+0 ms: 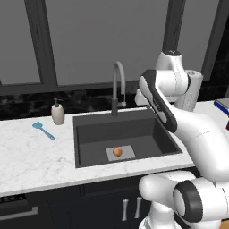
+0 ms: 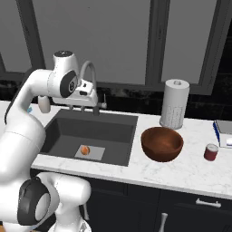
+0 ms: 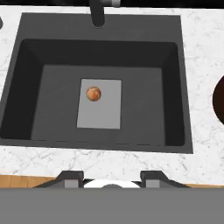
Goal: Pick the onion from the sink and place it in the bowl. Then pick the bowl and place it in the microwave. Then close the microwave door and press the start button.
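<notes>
From the left, the onion sits on the drain plate in the sink, far under the claw. From the right, the bowl waits off to its side. In the hand view, the claw is spread with nothing in it; it should drop straight down, a bit left

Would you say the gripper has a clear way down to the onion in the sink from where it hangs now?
Probably yes. The onion lies alone on the drain plate of the sink, nothing over it. The gripper hangs above with jaws apart; the faucet stands at the rear rim.
</notes>
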Controlling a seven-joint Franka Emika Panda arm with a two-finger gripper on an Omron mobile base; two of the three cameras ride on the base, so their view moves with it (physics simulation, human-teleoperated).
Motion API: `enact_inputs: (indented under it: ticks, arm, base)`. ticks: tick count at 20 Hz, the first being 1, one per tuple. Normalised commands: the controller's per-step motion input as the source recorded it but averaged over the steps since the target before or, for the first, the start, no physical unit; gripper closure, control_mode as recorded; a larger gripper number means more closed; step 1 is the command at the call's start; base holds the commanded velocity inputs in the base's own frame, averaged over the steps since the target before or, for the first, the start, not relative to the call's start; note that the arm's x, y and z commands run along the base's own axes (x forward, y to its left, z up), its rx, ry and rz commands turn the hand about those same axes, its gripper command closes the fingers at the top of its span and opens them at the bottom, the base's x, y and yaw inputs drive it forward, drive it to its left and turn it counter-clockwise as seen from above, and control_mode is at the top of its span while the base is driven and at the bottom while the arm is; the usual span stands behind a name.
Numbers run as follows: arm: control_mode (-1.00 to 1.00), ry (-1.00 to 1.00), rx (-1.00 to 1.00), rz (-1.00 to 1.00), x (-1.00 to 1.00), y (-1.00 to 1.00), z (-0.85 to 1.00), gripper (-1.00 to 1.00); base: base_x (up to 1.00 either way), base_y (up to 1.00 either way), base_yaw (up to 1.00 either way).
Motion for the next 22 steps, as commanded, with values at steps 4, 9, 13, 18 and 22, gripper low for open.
enact_inputs:
  ticks: [4, 9, 13, 18, 22]
  arm:
    - [-1.0, 0.0, 0.0, 0.01, -0.4, 0.09, -0.12, -1.0]
    - [-1.0, 0.02, 0.01, 0.01, -0.57, 0.06, -0.27, -1.0]
    - [-1.0, 0.02, 0.0, 0.0, -0.56, 0.21, -0.45, -1.0]
    - [-1.0, 0.03, 0.0, 0.0, -0.15, 0.33, -0.63, -1.0]
    - [-1.0, 0.06, 0.0, 0.0, 0.24, 0.53, -0.84, -1.0]
  base:
    - [0.0, 0.0, 0.0]
    - [0.0, 0.0, 0.0]
    - [0.0, 0.0, 0.0]
    - [0.0, 0.0, 0.0]
    - [0.0, 0.0, 0.0]
